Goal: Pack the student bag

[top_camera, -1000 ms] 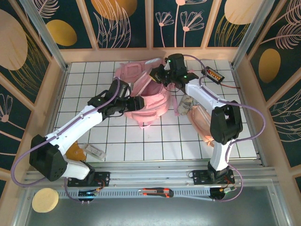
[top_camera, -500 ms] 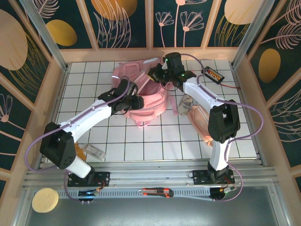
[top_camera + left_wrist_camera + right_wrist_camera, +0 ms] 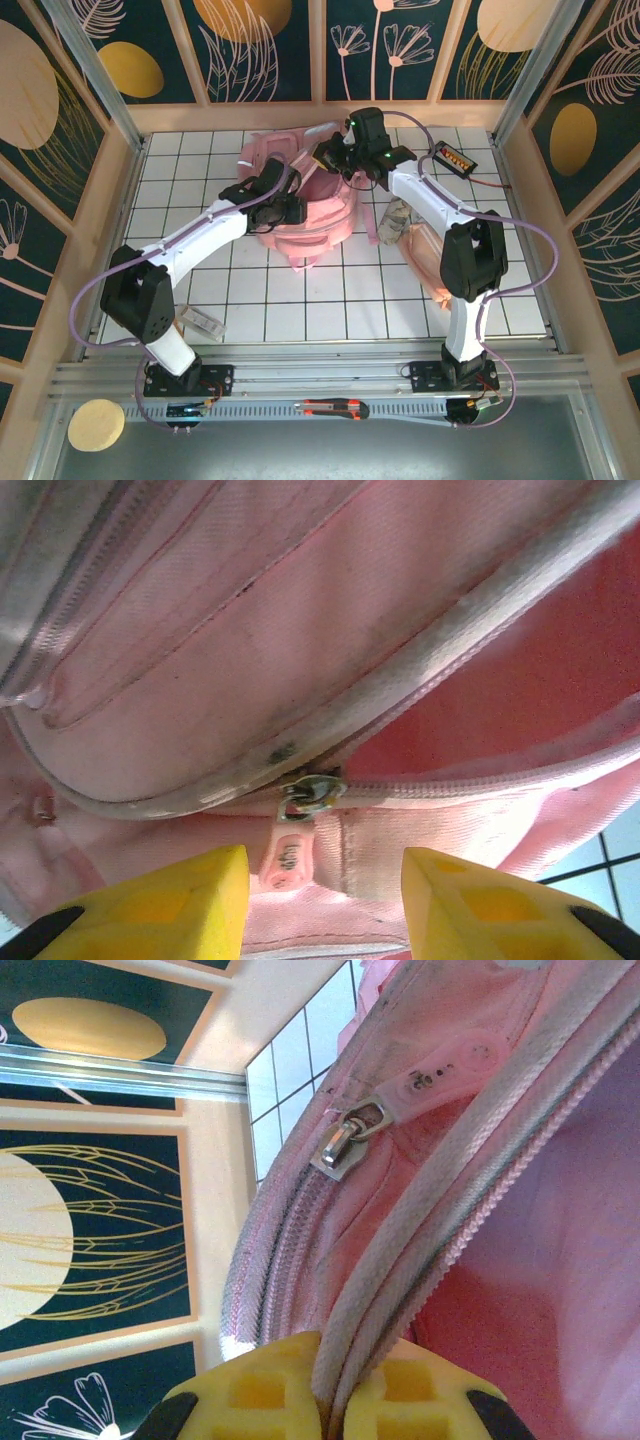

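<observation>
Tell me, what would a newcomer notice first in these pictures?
First, the large pink fabric backpack, lying open toward the far side of the white tiled table. The right gripper is clamped on the bag's zippered rim. The left gripper hovers close to the bag, jaws apart on either side of a small pink zipper pull.

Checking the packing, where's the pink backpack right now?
Top view: student bag lies far-centre on the table, left gripper at its left, right gripper pinching its far rim.
</observation>
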Action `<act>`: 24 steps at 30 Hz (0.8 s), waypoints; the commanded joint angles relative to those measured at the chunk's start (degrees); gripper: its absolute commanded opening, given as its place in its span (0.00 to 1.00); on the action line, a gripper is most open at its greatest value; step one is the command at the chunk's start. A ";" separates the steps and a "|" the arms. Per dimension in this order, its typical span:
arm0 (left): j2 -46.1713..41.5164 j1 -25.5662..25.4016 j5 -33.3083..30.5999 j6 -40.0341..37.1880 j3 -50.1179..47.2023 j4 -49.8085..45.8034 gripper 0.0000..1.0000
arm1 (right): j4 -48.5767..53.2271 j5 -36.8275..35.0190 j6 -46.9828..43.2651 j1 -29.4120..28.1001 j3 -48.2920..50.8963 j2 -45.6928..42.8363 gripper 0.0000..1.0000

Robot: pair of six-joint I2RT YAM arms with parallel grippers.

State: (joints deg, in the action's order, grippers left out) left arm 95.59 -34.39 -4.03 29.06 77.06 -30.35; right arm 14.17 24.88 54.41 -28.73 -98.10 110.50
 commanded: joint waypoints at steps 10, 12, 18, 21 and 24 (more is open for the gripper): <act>2.24 0.95 -1.15 -3.26 3.06 -0.96 0.41 | -5.72 0.78 -0.36 -0.63 -4.90 -0.65 0.00; 4.82 0.92 -1.15 -3.58 3.66 -0.87 0.40 | -5.67 0.78 -0.29 -0.71 -5.07 -0.60 0.00; 6.91 1.09 -1.54 -4.08 5.02 -0.71 0.32 | -5.40 0.55 -0.33 -1.00 -5.02 -0.67 0.00; 7.13 1.34 -1.68 -4.27 4.91 -0.82 0.17 | -5.36 0.52 -0.36 -0.99 -4.82 -0.74 0.00; 6.76 1.99 -1.33 -4.27 4.04 -0.51 0.00 | -4.94 0.17 -0.79 -0.90 -4.96 -0.78 0.00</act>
State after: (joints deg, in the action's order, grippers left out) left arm 101.84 -33.36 -4.99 25.10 80.58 -31.11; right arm 14.61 24.10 54.39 -28.88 -98.43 111.18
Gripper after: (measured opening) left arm 0.064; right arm 0.080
